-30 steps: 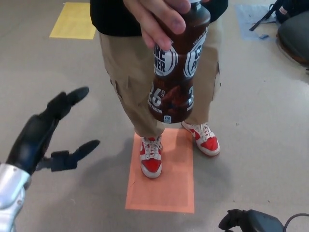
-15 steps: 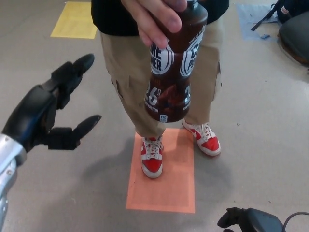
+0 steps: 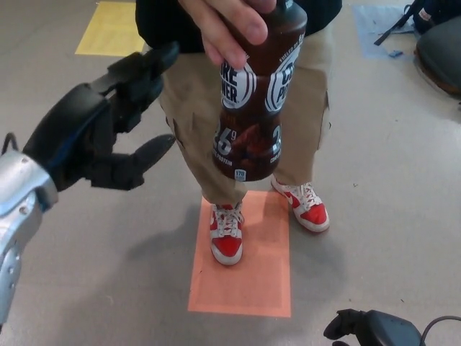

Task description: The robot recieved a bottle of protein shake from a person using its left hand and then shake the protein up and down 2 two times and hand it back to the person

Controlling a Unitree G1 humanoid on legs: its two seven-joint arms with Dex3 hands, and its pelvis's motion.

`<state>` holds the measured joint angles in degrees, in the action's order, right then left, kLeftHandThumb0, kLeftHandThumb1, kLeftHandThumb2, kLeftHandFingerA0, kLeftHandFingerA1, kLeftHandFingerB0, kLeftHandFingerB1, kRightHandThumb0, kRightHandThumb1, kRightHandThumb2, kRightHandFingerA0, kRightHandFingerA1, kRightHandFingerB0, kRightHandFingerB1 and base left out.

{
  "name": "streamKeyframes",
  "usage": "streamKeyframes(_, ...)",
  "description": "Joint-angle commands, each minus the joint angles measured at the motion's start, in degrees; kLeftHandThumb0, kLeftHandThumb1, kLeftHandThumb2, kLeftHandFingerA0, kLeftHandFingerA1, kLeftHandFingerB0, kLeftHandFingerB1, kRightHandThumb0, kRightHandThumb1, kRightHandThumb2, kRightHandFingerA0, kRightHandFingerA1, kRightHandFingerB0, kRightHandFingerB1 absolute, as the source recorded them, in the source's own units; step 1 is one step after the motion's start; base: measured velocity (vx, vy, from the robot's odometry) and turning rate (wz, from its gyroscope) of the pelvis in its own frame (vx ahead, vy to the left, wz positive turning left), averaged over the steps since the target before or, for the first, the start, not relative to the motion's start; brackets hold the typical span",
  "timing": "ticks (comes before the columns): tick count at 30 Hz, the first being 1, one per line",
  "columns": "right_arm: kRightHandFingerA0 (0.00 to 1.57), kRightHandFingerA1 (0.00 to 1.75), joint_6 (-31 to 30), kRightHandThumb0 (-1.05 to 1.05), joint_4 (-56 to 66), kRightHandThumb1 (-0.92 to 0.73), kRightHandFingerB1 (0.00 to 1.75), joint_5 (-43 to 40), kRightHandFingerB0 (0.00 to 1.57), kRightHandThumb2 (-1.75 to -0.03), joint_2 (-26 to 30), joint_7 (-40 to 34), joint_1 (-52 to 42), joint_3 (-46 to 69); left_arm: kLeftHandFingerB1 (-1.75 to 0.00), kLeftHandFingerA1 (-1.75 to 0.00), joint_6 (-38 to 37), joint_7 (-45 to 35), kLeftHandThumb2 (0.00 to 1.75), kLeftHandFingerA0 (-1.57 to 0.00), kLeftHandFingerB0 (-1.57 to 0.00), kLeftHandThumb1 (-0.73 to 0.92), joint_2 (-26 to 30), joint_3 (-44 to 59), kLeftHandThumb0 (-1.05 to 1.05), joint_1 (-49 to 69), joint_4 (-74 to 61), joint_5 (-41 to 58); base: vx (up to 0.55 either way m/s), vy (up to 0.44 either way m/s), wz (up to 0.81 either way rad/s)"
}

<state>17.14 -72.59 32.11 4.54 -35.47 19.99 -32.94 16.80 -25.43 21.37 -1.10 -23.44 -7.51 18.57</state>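
At upper centre the bottle (image 3: 253, 94) hangs upright from a person's hand (image 3: 230, 25), which grips its top; its dark body with white label is bare below. Just left of it, not touching, the left hand (image 3: 108, 122) has fingers (image 3: 148, 65) spread above and thumb (image 3: 148, 153) below, holding nothing, the opening turned toward the bottle. The handover looks to be the step in hand, with nothing received yet. Next, the hand would need to go right until the bottle's middle sits between fingers and thumb, then close. Behind stand the person's legs, shoes (image 3: 225, 238) on an orange floor mark (image 3: 248, 281). The right hand (image 3: 367, 330) lies low at the near right edge; its pose cannot be told.
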Motion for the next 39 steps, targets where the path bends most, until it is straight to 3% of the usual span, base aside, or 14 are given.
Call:
streamKeyframes(1, 0.99, 0.87, 3.01, -0.42, -2.38, -0.74, 0.52, 2.28, 0.82, -0.77, 1.37, -3.58, 0.28, -0.30, 0.00, -0.07, 40.00, -5.85, 0.90, 0.00, 0.00, 0.52, 3.88, -6.31, -0.87, -11.64, -12.70, 19.97, 0.00, 0.000, 0.00)
streamKeyframes(13, 0.99, 0.92, 3.30, -0.40, -2.33, -0.73, 0.51, 2.10, 0.83, -0.77, 1.52, -3.27, 0.63, -0.14, 0.00, -0.02, 45.52, -4.77, 0.89, 0.00, 0.00, 0.53, 1.54, -9.20, -0.87, -16.63, -13.58, 19.49, 0.00, 0.000, 0.00)
streamKeyframes(26, 0.99, 0.87, 2.71, -0.40, -2.47, -0.74, 0.50, 2.14, 0.83, -0.75, 1.19, -2.77, 1.37, -0.18, 0.00, -0.03, 49.81, -3.95, 0.90, 0.00, 0.00, 0.53, -0.76, -13.80, -0.88, -20.95, -12.86, 16.95, 0.00, 0.000, 0.00)
streamKeyframes(27, 0.99, 0.87, 2.88, -0.39, -2.47, -0.74, 0.50, 2.02, 0.83, -0.75, 1.20, -2.69, 1.35, -0.07, 0.00, 0.00, 49.35, -3.95, 0.60, 0.00, 0.00, 0.63, -0.90, -14.30, -0.85, -20.77, -12.54, 16.43, 0.00, 0.000, 0.00)
streamKeyframes(28, 0.99, 0.85, 3.32, -0.39, -2.44, -0.72, 0.51, 1.83, 0.84, -0.76, 1.20, -2.46, 1.26, 0.07, 0.00, -0.01, 49.79, -3.19, 0.85, 0.00, 0.00, 0.50, -1.68, -14.82, -0.86, -20.69, -12.00, 15.87, 0.00, 0.000, 0.00)
streamKeyframes(30, 0.99, 0.86, 3.40, -0.39, -2.45, -0.72, 0.52, 1.66, 0.84, -0.77, 1.17, -2.18, 1.22, 0.22, 0.00, -0.01, 50.15, -2.63, 0.85, 0.00, 0.00, 0.50, -2.18, -15.20, -0.86, -20.61, -11.83, 15.46, 0.00, 0.000, 0.00)
streamKeyframes(31, 0.99, 0.86, 3.30, -0.40, -2.46, -0.72, 0.52, 1.66, 0.84, -0.78, 1.15, -2.11, 1.24, 0.21, 0.00, 0.00, 50.16, -2.59, 0.59, 0.00, 0.00, 0.61, -2.22, -15.33, -0.83, -20.56, -11.86, 15.30, 0.00, 0.000, 0.00)
streamKeyframes(33, 0.98, 0.90, 3.06, -0.39, -2.56, -0.72, 0.50, 1.51, 0.83, -0.78, 1.05, -1.57, 1.39, 0.36, 0.00, 0.00, 49.96, -2.35, 0.59, 0.00, 0.00, 0.61, -2.48, -15.93, -0.82, -20.48, -11.56, 14.53, 0.00, 0.000, 0.00)
streamKeyframes(34, 0.98, 0.90, 2.93, -0.39, -2.62, -0.73, 0.50, 1.52, 0.82, -0.79, 0.98, -1.44, 1.49, 0.36, 0.00, -0.04, 50.51, -1.80, 0.86, 0.00, 0.00, 0.51, -2.98, -15.90, -0.84, -20.54, -11.24, 14.32, 0.00, 0.000, 0.00)
streamKeyframes(37, 0.98, 0.83, 3.09, -0.40, -2.69, -0.73, 0.51, 1.87, 0.83, -0.78, 1.03, -1.52, 1.67, 0.12, 0.00, -0.04, 52.43, -0.08, 0.87, 0.00, 0.00, 0.51, -4.55, -15.42, -0.85, -20.88, -10.43, 13.59, 0.00, 0.000, 0.00)
streamKeyframes(38, 0.98, 0.83, 3.14, -0.40, -2.69, -0.73, 0.51, 1.96, 0.82, -0.79, 1.08, -1.36, 1.74, 0.03, 0.00, 0.00, 52.63, 0.45, 0.58, 0.00, 0.00, 0.58, -5.11, -15.36, -0.81, -21.01, -9.75, 13.07, 0.00, 0.000, 0.00)
streamKeyframes(39, 0.98, 0.83, 3.08, -0.40, -2.70, -0.73, 0.51, 2.09, 0.82, -0.79, 1.13, -1.17, 1.84, -0.07, 0.00, 0.00, 52.84, 0.99, 0.58, 0.00, 0.00, 0.58, -5.78, -15.22, -0.81, -21.14, -8.88, 12.53, 0.00, 0.000, 0.00)
